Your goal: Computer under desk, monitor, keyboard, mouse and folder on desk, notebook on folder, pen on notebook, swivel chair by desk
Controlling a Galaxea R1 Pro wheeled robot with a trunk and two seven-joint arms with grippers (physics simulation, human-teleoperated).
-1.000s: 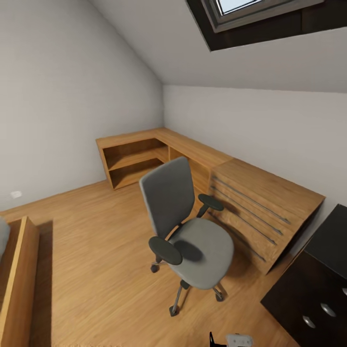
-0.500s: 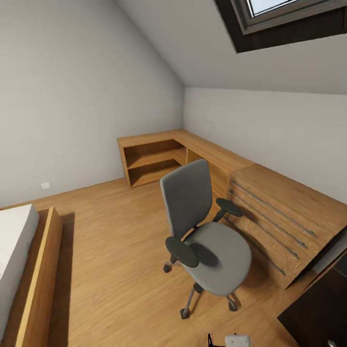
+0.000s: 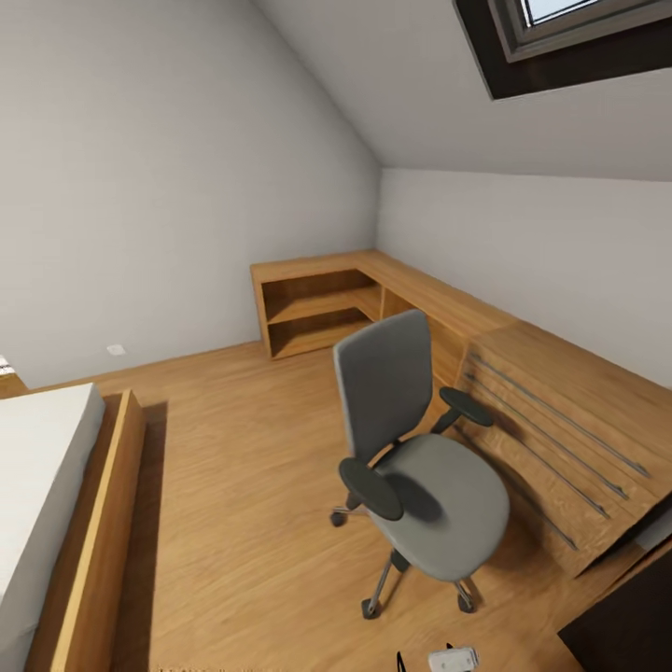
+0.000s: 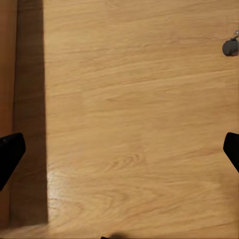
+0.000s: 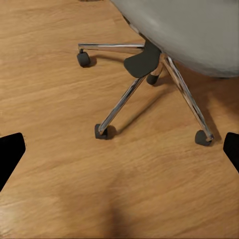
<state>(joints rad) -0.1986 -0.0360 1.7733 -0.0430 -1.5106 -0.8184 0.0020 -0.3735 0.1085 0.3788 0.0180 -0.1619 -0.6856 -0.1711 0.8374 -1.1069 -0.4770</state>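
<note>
From the head camera I see, at the far left, a bed (image 3: 56, 523) with a white mattress in a light wooden frame, standing on the wooden floor (image 3: 233, 485). Further right, in the corner under the sloping ceiling, a wooden shelf unit (image 3: 322, 308) runs along the walls and joins a wooden drawer cabinet (image 3: 560, 429) with long bar handles. The swivel chair (image 3: 420, 467) stands on the floor just in front of that cabinet, upright, its seat bare, its backrest towards the shelves. At the lower right corner I catch a dark edge of the desk (image 3: 625, 635), near the chair but apart from it. A skylight (image 3: 579, 37) sits in the ceiling at upper right.

Through the left wrist camera my left gripper (image 4: 119, 149) hangs over bare floor, fingers spread wide, grasping nothing; one chair caster shows at the picture's edge. Through the right wrist camera my right gripper (image 5: 119, 149) is likewise released and empty, looking at the chair's chrome star base and casters
</note>
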